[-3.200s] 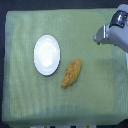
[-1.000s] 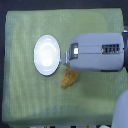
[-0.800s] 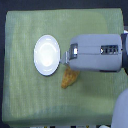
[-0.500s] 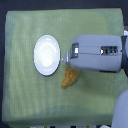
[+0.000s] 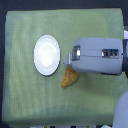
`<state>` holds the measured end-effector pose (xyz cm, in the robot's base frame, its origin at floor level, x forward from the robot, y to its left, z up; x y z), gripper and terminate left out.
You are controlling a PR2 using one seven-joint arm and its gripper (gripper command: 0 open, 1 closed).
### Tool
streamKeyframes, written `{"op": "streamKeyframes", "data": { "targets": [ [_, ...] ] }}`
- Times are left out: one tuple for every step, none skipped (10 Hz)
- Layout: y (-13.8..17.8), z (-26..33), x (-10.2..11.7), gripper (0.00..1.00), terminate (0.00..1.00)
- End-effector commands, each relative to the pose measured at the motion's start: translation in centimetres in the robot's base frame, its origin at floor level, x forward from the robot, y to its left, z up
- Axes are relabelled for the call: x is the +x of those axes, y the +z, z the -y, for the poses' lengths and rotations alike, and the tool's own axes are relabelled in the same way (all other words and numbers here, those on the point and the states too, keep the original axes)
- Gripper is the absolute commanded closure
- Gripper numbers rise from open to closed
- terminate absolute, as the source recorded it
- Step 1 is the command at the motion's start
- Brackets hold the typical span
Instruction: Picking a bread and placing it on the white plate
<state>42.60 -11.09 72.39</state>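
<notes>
Golden-brown bread (image 5: pixel 68 78) lies directly under your gripper (image 5: pixel 70 58), just right of the white plate (image 5: pixel 46 55).
Its long axis runs diagonally; you cannot tell the jaws' state.

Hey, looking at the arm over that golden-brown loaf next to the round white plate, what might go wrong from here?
1. The grey gripper hides the upper end of the golden-brown bread loaf, so the grasp cannot be confirmed; the loaf may slip or stay behind.
2. Only one end appears covered, so a lifted loaf might tilt and drop onto the green cloth.
3. The round white plate sits close, so the arm might nudge it.
</notes>
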Motion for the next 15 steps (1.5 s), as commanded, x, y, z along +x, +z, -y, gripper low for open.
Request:
{"op": "streamKeyframes", "data": {
  "targets": [
    [-0.6, -0.2, -1.2, 0.00, 0.00],
    [-0.2, -0.3, -1.3, 1.00, 0.00],
    [0.1, -0.4, -1.4, 1.00, 0.00],
    [0.4, -0.8, -1.3, 1.00, 0.00],
    [0.5, -0.8, -1.2, 1.00, 0.00],
    [0.7, -0.8, -1.2, 1.00, 0.00],
    [0.7, -0.7, -1.1, 1.00, 0.00],
    [0.7, -0.6, -1.0, 1.00, 0.00],
    [0.8, -0.6, -0.9, 1.00, 0.00],
    [0.9, -0.7, -0.9, 1.00, 0.00],
    [1.0, -0.9, -0.7, 1.00, 0.00],
    [1.0, -1.0, -0.7, 1.00, 0.00],
    [1.1, -1.1, -0.7, 1.00, 0.00],
    [1.4, -0.9, -0.6, 1.00, 0.00],
    [1.5, -0.7, -0.5, 1.00, 0.00]
  ]
}}
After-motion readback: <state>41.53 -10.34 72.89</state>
